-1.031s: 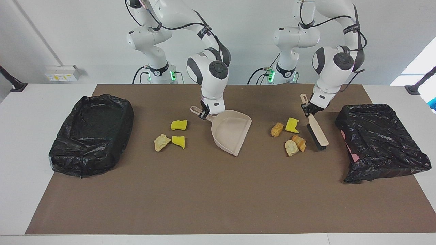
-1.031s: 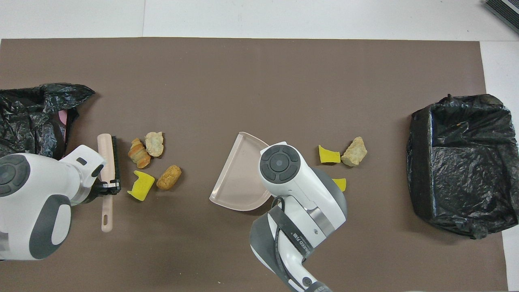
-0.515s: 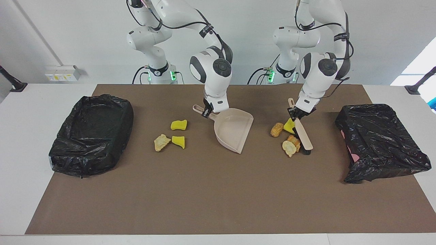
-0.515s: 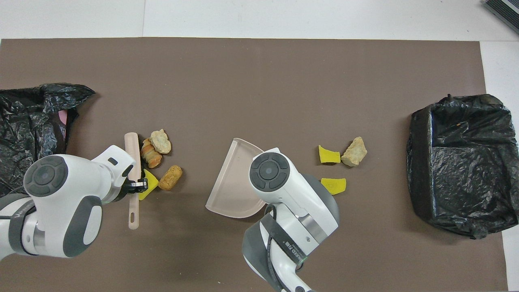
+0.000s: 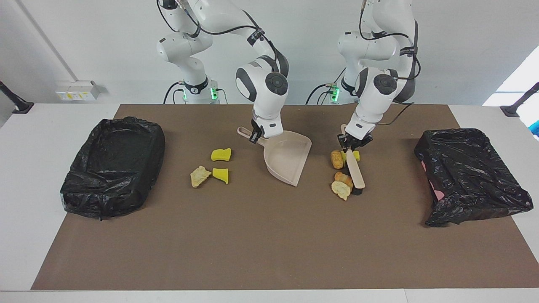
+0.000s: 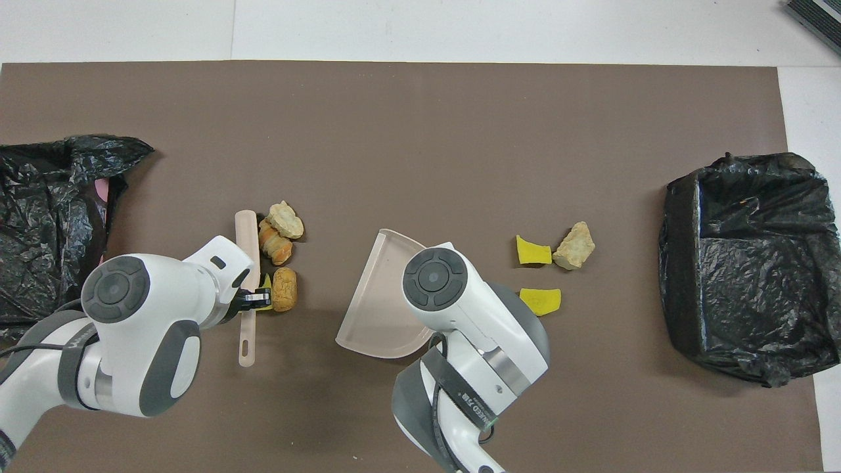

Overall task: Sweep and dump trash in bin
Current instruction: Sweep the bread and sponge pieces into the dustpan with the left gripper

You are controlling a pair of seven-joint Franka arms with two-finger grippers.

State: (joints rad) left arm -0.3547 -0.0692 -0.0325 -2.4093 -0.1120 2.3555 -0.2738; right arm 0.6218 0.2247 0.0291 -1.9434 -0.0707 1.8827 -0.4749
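The right gripper (image 5: 255,137) is clamped on the handle of the beige dustpan (image 5: 286,162), whose pan lies on the brown mat (image 5: 269,235) near the table's middle with its open edge turned toward the left arm's end. The left gripper (image 5: 349,146) is clamped on the handle of the beige brush (image 5: 355,174), whose bristled head rests on the mat against a cluster of trash (image 5: 342,185): a golden-brown bread-like piece (image 6: 284,288) and a mostly hidden yellow sponge chunk (image 5: 356,155) nearest the robots, then a second bread-like piece (image 6: 274,242) and a pale rocky lump (image 6: 285,219) farther out. Toward the right arm's end lie two more yellow sponge chunks (image 5: 221,154) and another pale lump (image 5: 199,175). A black-bagged bin (image 5: 113,166) stands at each end of the table.
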